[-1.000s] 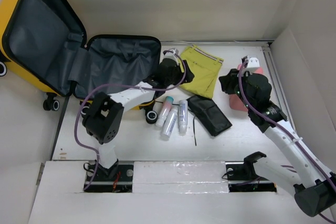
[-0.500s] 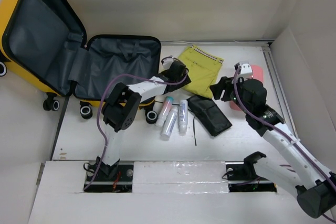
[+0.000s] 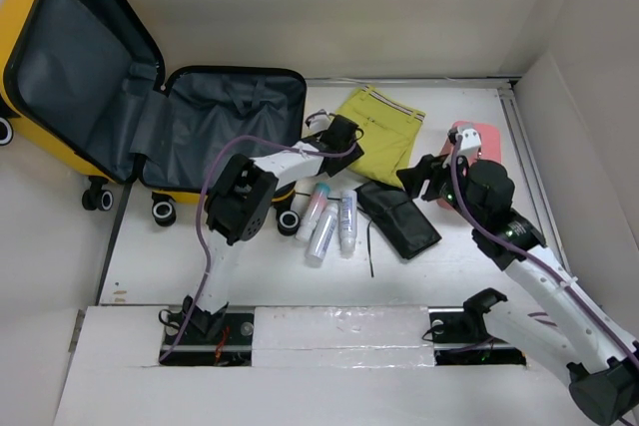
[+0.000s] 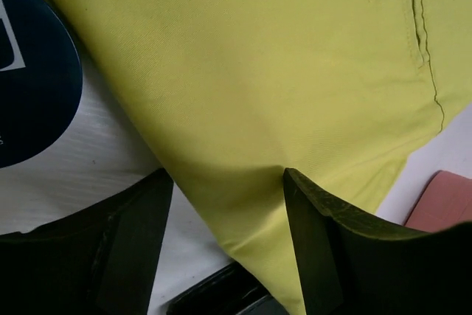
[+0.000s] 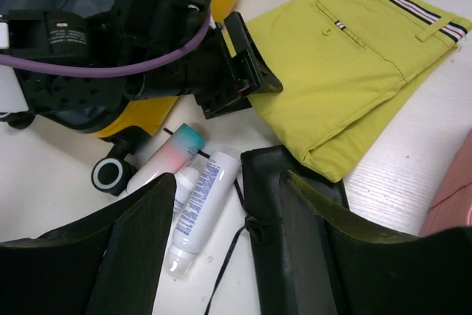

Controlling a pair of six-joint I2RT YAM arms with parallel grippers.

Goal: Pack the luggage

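Lying open at the far left of the table, the luggage (image 3: pixel 215 117) is found with one half flat, grey lining upward, and its lid leaning out to the left. The left gripper (image 4: pixel 227 176) (the nearer of the two) is spread and empty over the edge of the folded yellow-green shorts (image 4: pixel 258 71), just right of the luggage, so any load must be carried leftward. The right gripper (image 5: pixel 228 178) is likewise parted and empty above the black pouch (image 5: pixel 262 204). Print on the bottles (image 5: pixel 203 197) cannot be read.

No legible text anywhere; only blurred, unreadable fine print on the white bottle (image 5: pixel 196 210)
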